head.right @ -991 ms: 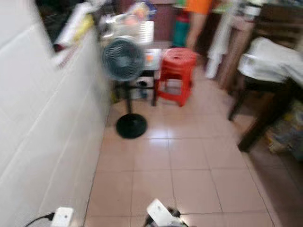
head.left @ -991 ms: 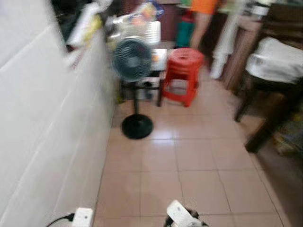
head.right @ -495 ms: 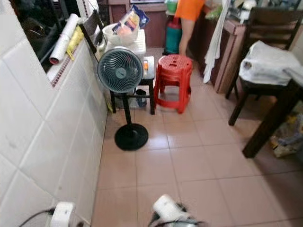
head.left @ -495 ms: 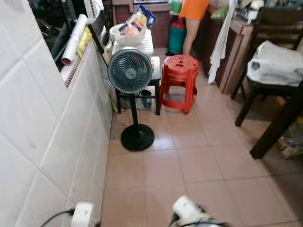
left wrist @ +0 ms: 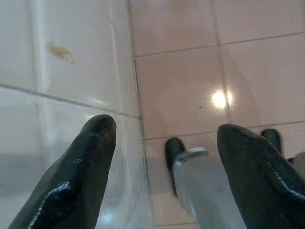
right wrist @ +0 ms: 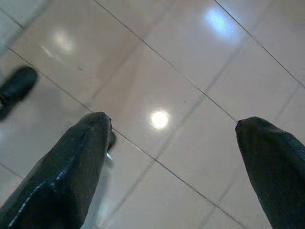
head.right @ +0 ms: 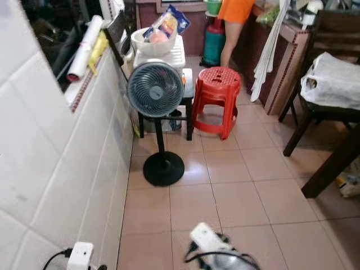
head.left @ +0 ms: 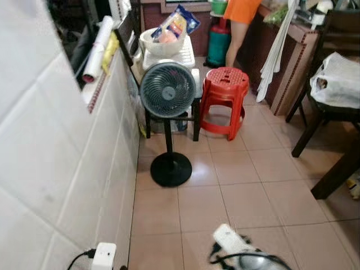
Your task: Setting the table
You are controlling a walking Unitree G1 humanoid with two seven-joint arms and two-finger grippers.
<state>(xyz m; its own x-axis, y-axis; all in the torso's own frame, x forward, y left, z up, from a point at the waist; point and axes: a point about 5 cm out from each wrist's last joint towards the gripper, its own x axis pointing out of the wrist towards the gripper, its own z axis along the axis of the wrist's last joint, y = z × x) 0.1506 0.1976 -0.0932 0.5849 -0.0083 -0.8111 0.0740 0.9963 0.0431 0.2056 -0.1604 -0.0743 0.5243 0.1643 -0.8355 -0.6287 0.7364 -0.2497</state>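
While the robot stands on the pink tiled floor, both arms hang low and point their fingers down at it. The left gripper is spread wide with nothing between its fingers, beside the white tiled wall; the right gripper's black fingers show beyond them. The left gripper is at about 7 o'clock in the head view.

On the ledge at 10 o'clock lies a white roll, its long axis running away from the robot. At 12 o'clock a standing fan faces the robot, its round black base on the tiles. Just behind it a white basin holds packets. A red stool stands just beside the fan at 1 o'clock, with a green cylinder and a person in orange beyond it. A pale cloth hangs down the end of a wooden counter.

At 2 o'clock a dark chair carries a white bag. The table is at 3 o'clock, well apart from both grippers; one dark leg shows, so its long axis cannot be told.

The right gripper is likewise spread wide and empty above the tiles.
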